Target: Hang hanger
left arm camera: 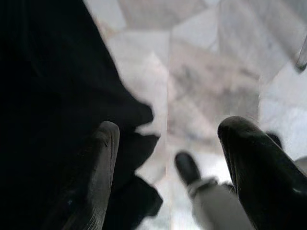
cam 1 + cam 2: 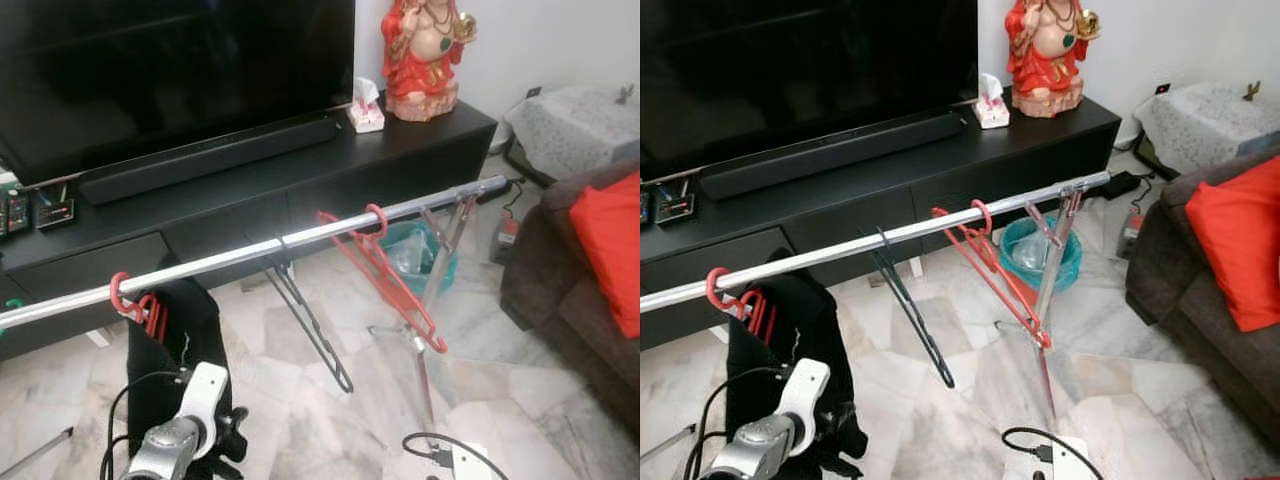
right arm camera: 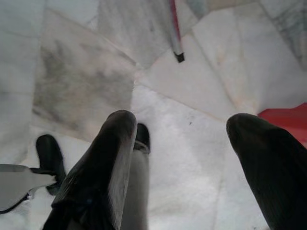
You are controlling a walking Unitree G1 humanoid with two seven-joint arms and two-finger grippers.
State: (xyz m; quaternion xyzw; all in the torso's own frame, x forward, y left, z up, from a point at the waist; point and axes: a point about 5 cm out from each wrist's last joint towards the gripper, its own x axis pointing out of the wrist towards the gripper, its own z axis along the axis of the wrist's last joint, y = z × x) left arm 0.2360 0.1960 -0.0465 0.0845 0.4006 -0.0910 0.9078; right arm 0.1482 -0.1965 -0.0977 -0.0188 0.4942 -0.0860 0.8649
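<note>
The left pincer [image 1: 165,158] hangs low with its fingers spread and nothing between them, pointing at the marble floor [image 2: 300,400]; a black garment [image 2: 175,350] drapes just beside it, touching or nearly touching one finger. Above and ahead of it runs the silver rail [image 2: 230,258], carrying a single red hanger with the garment on it. Farther right along the rail sit a black hanger [image 2: 310,320], tilted, and then a red hanger [image 2: 385,270], also skewed, both already hooked on.

The right pincer [image 3: 180,158] is likewise open and empty, aimed at the floor near the foot of the rack's leg [image 3: 175,33].

The risks, as I judge them: a rising left arm could snag the garment and drag the rail, shaking the tilted hangers off. The right arm could knock the rack's stand [image 2: 435,260], which looks light enough to tip.
</note>
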